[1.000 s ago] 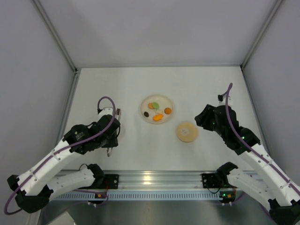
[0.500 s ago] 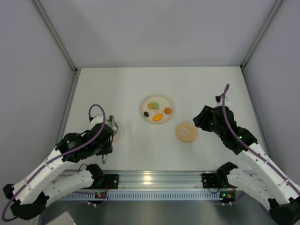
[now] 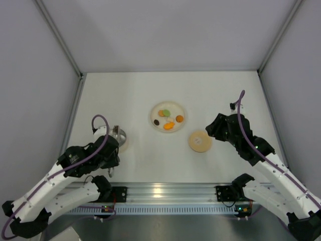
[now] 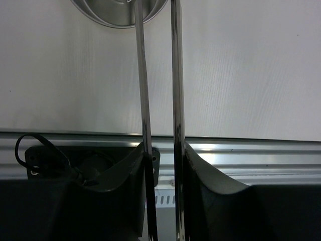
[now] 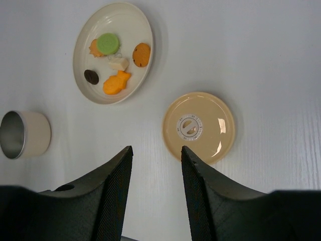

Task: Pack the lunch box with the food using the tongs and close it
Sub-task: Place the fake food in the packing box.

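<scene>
My left gripper [image 4: 164,145] is shut on the tongs [image 4: 142,90]. Their two thin steel arms run up between my fingers toward the rim of the lunch box [image 4: 118,12]. From above, the tongs [image 3: 116,130] point away from me over the lunch box [image 3: 122,141], which my left gripper [image 3: 112,152] partly hides. The food [image 5: 116,83] lies on the cream plate [image 5: 130,20]: green, orange, brown and white pieces. The tan lid [image 5: 198,127] lies flat right of the plate. My right gripper [image 5: 156,150] hovers open above the table beside the lid, holding nothing.
The lunch box [image 5: 25,134] stands open to the left of the plate [image 3: 168,108], with the lid [image 3: 200,141] to the plate's right. A metal rail [image 4: 241,150] runs along the table's near edge. Grey walls enclose the table on three sides.
My left arm has pulled back toward the near left with the tongs, uncovering the lunch box beneath their tips. The right arm has barely moved.
</scene>
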You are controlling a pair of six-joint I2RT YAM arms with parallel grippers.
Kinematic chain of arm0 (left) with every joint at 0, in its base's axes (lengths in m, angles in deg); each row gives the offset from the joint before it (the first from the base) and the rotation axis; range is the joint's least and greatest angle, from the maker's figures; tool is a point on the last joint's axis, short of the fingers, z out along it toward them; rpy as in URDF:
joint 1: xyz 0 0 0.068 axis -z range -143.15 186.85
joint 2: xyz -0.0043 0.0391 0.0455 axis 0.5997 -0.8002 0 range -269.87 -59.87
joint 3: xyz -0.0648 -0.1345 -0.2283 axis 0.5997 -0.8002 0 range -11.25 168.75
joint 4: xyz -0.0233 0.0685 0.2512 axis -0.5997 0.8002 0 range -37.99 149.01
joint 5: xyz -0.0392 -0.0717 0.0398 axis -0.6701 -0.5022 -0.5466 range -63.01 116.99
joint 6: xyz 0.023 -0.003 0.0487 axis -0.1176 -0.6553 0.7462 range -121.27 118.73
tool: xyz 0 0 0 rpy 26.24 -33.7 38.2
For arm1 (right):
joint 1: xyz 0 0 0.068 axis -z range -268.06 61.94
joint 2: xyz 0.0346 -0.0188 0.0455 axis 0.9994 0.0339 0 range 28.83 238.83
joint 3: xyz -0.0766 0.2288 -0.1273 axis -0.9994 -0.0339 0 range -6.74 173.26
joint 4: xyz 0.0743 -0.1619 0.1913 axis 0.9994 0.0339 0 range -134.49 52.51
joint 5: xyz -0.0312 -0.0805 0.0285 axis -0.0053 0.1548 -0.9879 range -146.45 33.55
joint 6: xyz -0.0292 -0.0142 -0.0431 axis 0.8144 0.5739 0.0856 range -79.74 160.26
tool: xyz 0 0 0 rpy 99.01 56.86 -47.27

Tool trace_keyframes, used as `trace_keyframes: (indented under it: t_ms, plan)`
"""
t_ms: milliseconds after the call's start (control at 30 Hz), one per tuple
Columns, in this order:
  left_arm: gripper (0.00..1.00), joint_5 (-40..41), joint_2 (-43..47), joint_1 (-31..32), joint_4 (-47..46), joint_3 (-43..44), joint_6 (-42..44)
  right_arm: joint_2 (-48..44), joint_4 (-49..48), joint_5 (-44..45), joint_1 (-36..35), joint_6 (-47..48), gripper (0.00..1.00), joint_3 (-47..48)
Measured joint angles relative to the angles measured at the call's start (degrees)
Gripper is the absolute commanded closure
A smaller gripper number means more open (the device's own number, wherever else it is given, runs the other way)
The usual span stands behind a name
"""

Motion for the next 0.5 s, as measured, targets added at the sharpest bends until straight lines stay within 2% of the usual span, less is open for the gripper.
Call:
trace_keyframes:
  t_ms: [300,500]
  plan:
    - [0.55,0.0,1.0,0.0,0.2,-1.1,-0.8,0.0,-0.2,-0.6,0.0,-0.3,0.57,0.0]
    - [0.55,0.0,1.0,0.0,0.2,-1.1,-1.0,0.0,-0.2,-0.7,0.0,-0.4,0.57,0.0]
